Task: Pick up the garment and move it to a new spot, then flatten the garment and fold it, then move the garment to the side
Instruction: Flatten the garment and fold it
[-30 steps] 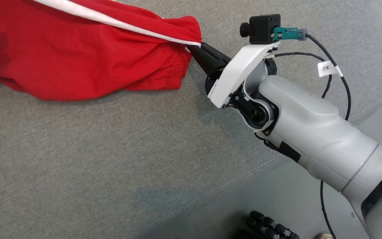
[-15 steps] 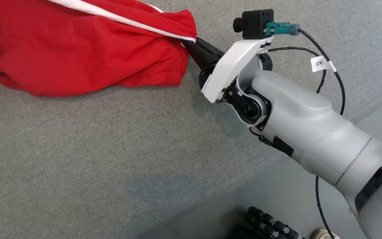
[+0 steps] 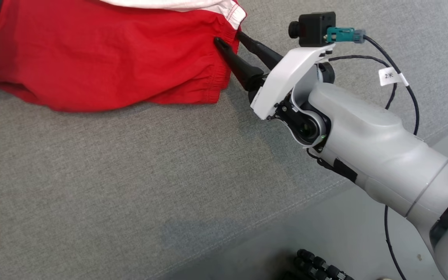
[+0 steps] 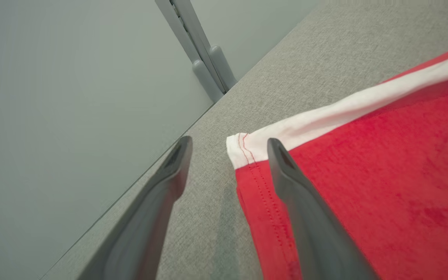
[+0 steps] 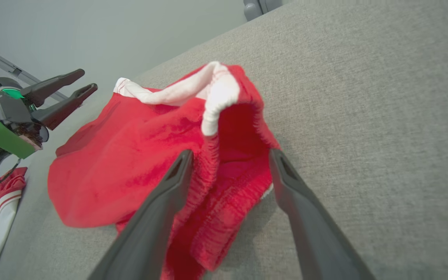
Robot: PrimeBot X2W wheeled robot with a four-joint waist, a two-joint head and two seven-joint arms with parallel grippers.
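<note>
Both claws stand open. Your right claw (image 3: pixel 228 37) straddles the gathered hem (image 5: pixel 212 175) of the red garment (image 3: pixel 111 58), which lies on the grey desk (image 3: pixel 130 175). Your left claw (image 4: pixel 230 142) sits at its white-striped corner (image 4: pixel 243 149). If you pull the right claw back carelessly, a finger may snag the raised hem and bunch the cloth. The head view cuts off the garment's far edge, and you can't tell whether either claw touches fabric.
</note>
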